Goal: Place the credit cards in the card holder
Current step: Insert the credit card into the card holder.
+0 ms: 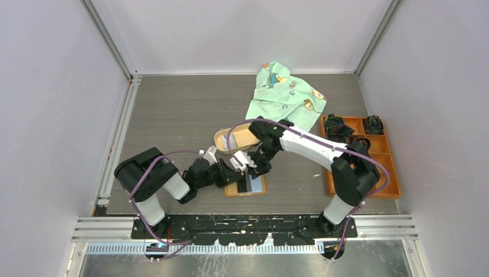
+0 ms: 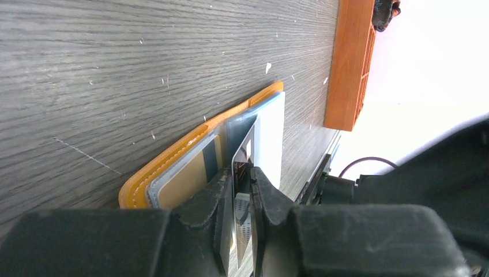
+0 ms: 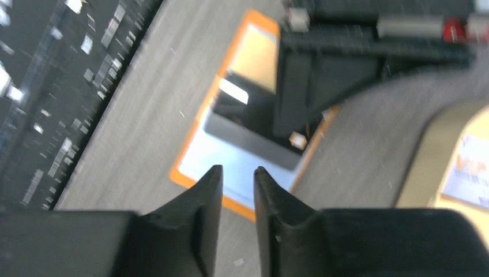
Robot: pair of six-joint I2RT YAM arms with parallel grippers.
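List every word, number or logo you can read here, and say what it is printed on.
No text can be read.
On the tray card: orange and bluish print, too blurred.
On the held card in the left gripper: nothing legible.
On the cloth: cartoon pictures, no words legible.

**Card holder open at the table's near edge, both grippers over it**

The card holder lay flat on the table near its front edge, between the two arm bases. Cards lay in it. One card was held nearly flat over them, between the fingers of the left gripper. The right gripper hung above the holder's far side. The tray sat just behind the holder. The cloth lay farther back and to the right. The compartment box sat along the right edge.
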